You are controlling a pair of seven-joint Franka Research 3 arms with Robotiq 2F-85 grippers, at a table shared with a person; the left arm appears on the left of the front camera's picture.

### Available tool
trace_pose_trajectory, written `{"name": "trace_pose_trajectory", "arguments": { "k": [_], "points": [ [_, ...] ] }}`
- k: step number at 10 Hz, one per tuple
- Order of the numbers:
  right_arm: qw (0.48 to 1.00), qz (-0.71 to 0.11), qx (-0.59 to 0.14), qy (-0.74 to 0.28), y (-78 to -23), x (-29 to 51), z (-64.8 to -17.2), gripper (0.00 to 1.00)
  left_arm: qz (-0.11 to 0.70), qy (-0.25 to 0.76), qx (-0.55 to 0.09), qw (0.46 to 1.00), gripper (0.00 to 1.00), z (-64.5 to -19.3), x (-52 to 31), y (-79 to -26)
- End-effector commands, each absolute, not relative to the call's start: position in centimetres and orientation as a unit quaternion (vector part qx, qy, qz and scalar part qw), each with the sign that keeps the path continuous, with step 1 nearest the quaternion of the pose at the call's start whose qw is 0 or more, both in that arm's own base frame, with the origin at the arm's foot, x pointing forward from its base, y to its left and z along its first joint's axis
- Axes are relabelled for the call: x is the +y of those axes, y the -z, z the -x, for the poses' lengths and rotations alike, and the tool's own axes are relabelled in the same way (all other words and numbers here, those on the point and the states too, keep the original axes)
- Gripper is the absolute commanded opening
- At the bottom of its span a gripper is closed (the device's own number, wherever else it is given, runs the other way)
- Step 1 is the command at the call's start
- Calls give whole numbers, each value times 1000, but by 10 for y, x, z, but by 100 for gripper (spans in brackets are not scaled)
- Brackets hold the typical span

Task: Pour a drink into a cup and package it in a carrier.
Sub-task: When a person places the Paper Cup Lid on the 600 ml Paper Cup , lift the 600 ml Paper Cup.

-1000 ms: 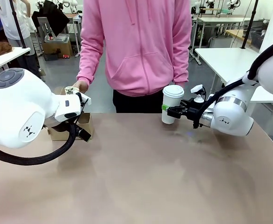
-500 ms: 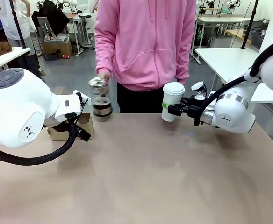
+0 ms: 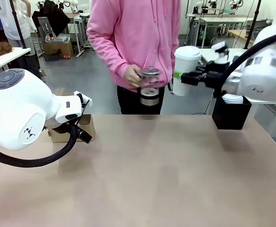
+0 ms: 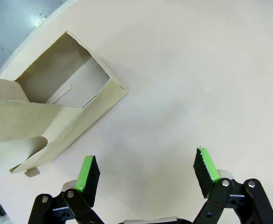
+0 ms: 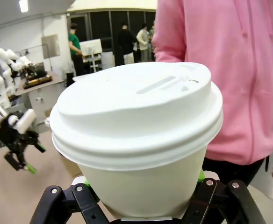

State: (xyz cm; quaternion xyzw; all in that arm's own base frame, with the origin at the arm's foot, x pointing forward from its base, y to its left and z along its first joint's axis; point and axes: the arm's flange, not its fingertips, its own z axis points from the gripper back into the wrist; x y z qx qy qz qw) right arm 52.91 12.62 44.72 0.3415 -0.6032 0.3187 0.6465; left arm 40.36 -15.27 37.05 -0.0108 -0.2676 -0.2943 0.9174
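Across the counter (image 3: 152, 179), a person's hand (image 3: 132, 75) holds the glass press jug (image 3: 150, 87) above the far edge. At the robot's left, the brown cardboard carrier (image 3: 85, 126) sits just beside the left claw (image 4: 146, 156), whose jaws are spread and empty. Well apart, the right claw (image 3: 184, 78) is clenched on the upright lidded cup (image 3: 187, 61), raised off the counter. The carrier lies leftward of it, past the jug.

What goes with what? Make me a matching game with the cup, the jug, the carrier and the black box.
1. lidded white paper cup
2. glass press jug
3. cardboard cup carrier
4. black box

A. on the table by the left arm
B. in the person's hand
C. on the table, white lids on top
D. in the air, in the right gripper

Pairs: 1-D, 2-B, 3-A, 4-C
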Motion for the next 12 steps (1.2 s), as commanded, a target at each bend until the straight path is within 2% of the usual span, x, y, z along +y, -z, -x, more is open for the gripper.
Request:
{"name": "trace_pose_trajectory", "arguments": {
  "k": [1, 4, 7, 8, 9, 12],
  "points": [
    [667, -352, -570, -327, -491, 119, -490, 80, 12, 294, -268, 918, 100, -403, -152, -371],
    [658, -347, -581, -329, -541, 110, -442, 80, 12, 294, -268, 918, 100, -403, -152, -371],
    [649, -352, -584, -337, -556, 103, -419, 80, 12, 294, -268, 918, 100, -403, -152, -371],
    [631, -376, -583, -348, -558, 100, -416, 80, 12, 294, -268, 918, 100, -403, -152, -371],
    [649, -338, -593, -337, -555, 106, -424, 80, 12, 294, -268, 918, 100, -403, -152, -371],
    [649, -338, -593, -337, -555, 106, -424, 80, 12, 294, -268, 918, 100, -403, -152, -371]
  ]
}}
